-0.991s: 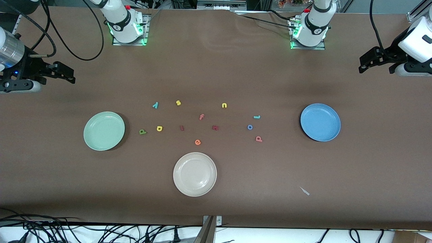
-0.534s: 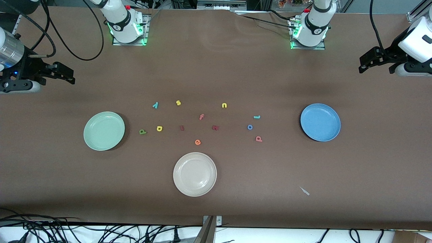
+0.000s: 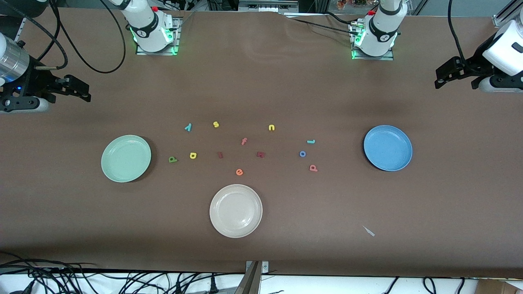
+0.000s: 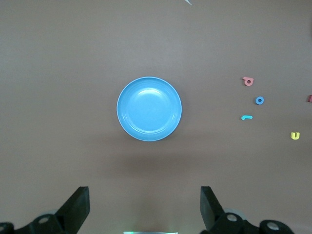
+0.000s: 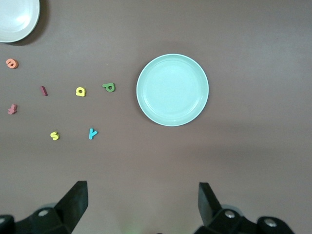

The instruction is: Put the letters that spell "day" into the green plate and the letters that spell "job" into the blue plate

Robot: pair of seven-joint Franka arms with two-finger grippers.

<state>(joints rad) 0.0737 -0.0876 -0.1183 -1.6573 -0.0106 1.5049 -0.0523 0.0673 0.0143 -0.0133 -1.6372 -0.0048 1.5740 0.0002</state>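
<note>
We see both arms waiting high at the ends of the brown desk, nothing held: the left claw hangs over bare desk at its own end, fingers spread wide, and the right claw does the same at the other end. The green plate lies toward the right arm's end and the blue plate toward the left arm's end, both holding nothing. Just beside the green plate sit the dark green d and the yellow a, with the teal y farther from the front camera. Near the blue plate lie the teal j, the blue o and the pinkish-red p, in a loose line. Between the two groups lie the other letters (none touching another): a yellow s, a yellow n, an orange f, an orange e and two dark red letters. A cream-white plate lies nearest the front camera, and a small pale scrap lies toward the left arm's end.
</note>
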